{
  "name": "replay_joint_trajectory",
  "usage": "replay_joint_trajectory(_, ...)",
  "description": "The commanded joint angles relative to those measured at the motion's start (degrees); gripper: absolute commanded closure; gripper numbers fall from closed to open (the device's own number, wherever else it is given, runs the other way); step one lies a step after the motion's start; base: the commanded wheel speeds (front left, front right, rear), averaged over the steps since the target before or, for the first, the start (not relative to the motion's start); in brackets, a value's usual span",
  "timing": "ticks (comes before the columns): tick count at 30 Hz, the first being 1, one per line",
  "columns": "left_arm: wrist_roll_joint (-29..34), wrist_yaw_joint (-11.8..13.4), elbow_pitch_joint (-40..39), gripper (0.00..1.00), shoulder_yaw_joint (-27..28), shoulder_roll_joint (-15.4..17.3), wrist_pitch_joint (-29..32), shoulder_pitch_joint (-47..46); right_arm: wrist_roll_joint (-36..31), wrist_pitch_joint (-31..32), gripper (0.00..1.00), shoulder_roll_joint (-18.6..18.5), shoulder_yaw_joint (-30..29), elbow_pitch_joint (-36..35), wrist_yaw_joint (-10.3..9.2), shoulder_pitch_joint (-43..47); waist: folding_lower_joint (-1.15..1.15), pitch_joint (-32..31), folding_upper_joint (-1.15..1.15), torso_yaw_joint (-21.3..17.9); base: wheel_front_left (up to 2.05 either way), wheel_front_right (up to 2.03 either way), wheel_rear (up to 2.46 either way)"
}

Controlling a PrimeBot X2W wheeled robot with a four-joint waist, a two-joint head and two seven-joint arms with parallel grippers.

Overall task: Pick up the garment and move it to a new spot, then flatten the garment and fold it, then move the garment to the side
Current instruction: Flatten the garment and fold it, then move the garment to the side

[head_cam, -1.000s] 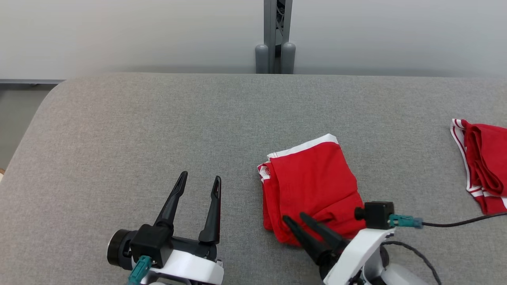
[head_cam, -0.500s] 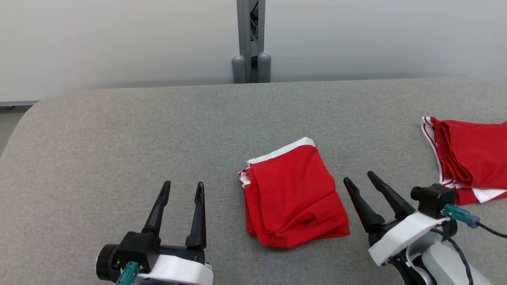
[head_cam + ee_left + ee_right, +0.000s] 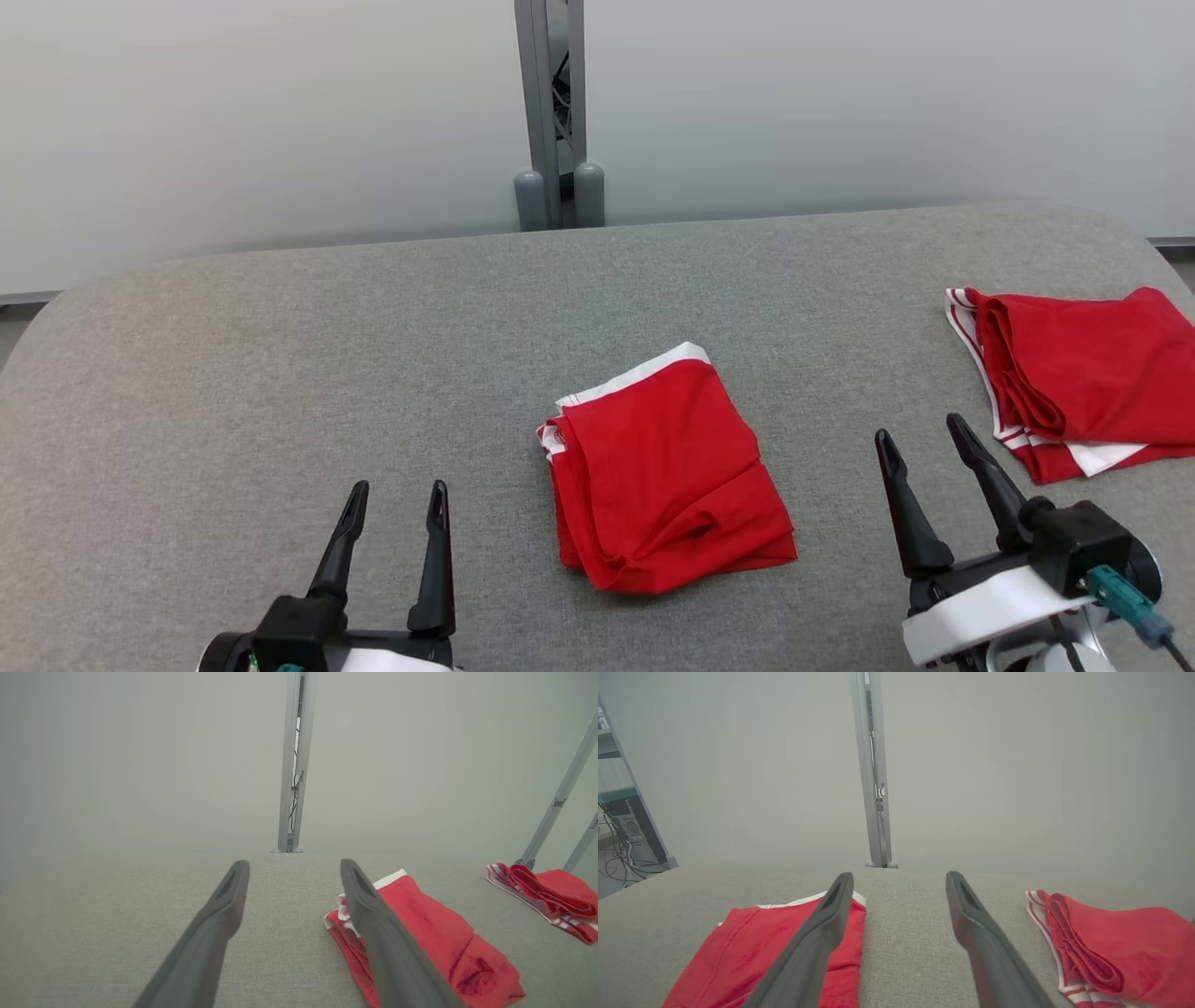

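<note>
1. Counter (image 3: 280, 355) — grey and cloth-covered, with rounded far corners. A grey post (image 3: 551, 103) rises behind the middle of its far edge.
2. Folded garment (image 3: 663, 476) — red with a white band. It lies about midway between the left and right edges, closer to the near edge than to the far one. It is a compact packet lying flat, and nothing touches it.
3. Long axis of the folded garment: it runs from the white band at the far end to the bunched fold at the near end. It is skewed a little toward the right edge as it comes nearer.
4. Left jaws: spread apart and empty, over bare counter on the left-edge side of the folded garment. Their tips point toward the far edge.
5. Right jaws: spread wide and empty, in the gap between the folded garment and a second red garment (image 3: 1074, 373). That second garment lies by the right edge, well apart from the first.
6. Governing relation (a judgement): the fold looks done, so moving the garment aside appears to be the step left.
   - The packet lies beside both pairs of jaws, not ahead of them, so either arm must swing inward across its own line.
   - The right jaws seem slightly nearer, though the margin is small.
   - They would meet a long flank of the packet, not an end.
</note>
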Motion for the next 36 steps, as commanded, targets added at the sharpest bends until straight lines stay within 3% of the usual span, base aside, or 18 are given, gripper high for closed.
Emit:
replay_joint_trajectory(1,0.8,-0.1,-0.3,0.0,0.7,0.3,-0.2,0.7,-1.0,-0.1,0.0,0.3,-0.6,-0.9,0.0,1.6,0.0,-0.3,0.0,-0.1,0.0,0.0,0.0)
replay_joint_trajectory(21,2.4,-0.5,0.1,0.0,1.5,0.1,-0.2,1.7,1.5,-0.1,0.0,1.0,2.0,1.3,0.0,2.3,0.0,-0.3,0.0,1.0,0.0,0.0,0.0)
replay_joint_trajectory(28,2.0,-1.0,1.3,0.0,-0.2,0.1,-0.2,0.6,9.7,-0.1,0.0,-1.0,6.9,6.6,0.0,-0.3,0.0,0.1,0.0,3.4,0.0,0.0,0.0)
replay_joint_trajectory(36,2.3,-1.1,1.6,0.0,-2.1,0.1,-0.2,-0.6,31.6,1.7,0.0,-5.5,14.8,17.2,0.0,-7.0,0.0,1.1,0.0,8.4,0.0,0.0,0.0)
